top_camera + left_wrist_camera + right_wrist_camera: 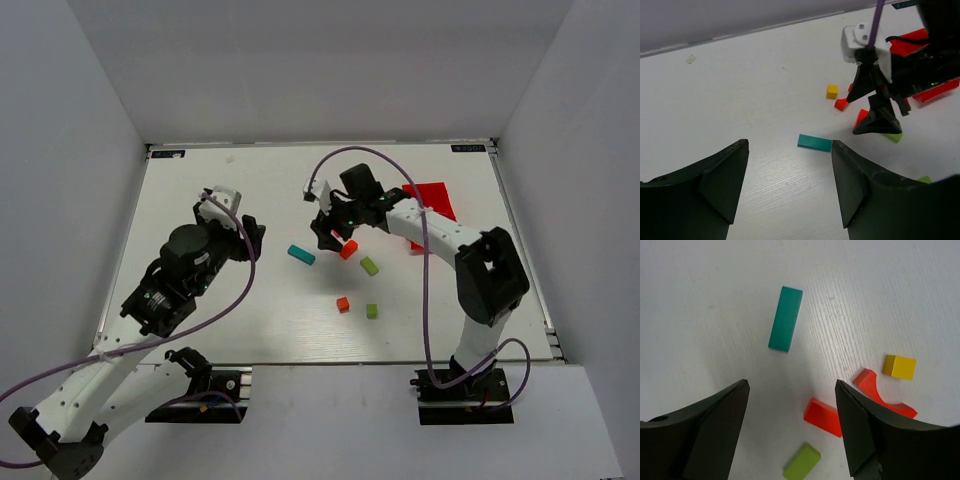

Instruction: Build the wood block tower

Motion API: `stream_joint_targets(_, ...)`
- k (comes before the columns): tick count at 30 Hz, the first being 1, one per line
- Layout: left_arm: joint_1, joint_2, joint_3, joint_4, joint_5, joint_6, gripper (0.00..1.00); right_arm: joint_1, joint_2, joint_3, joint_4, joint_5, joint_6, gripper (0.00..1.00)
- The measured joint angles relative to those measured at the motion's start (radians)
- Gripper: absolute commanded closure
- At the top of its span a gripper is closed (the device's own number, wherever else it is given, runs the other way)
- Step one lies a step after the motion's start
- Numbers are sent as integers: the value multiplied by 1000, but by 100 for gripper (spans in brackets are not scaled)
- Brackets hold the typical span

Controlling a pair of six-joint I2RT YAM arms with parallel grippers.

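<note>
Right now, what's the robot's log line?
left claw: open | right claw: open | teal bar: lying flat | blocks: scattered, unstacked

The table [700, 290] is white, with a fine wood grain pattern. The long bar [785, 318] is teal. The small cube [899, 366] is yellow, the arch piece [880, 395] is red, the short block [824, 417] is orange-red, and the flat block [802, 461] is lime green. The bin [435, 200] is red. The cables [425, 300] are purple.
</note>
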Motion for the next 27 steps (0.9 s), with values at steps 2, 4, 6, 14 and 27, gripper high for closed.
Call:
stream_joint_targets(2,3,-42,-21,13,-7,-1,23,27,51,50,3,35,48,24)
stream_joint_targets(4,5,-57,-39,22,-8,0,23,55,97,107,-3,82,100,24)
stream_joint_targets(6,6,-53,-46,21,-7,0,23,80,146,169,-6,123,142,23)
stream_joint_targets(14,6,-73,-58,16,13,0,23,158,287,249,-18,248,243,23)
stream_joint_targets(27,6,-103,-80,20,50,0,23,191,408,311,-56,311,259,38)
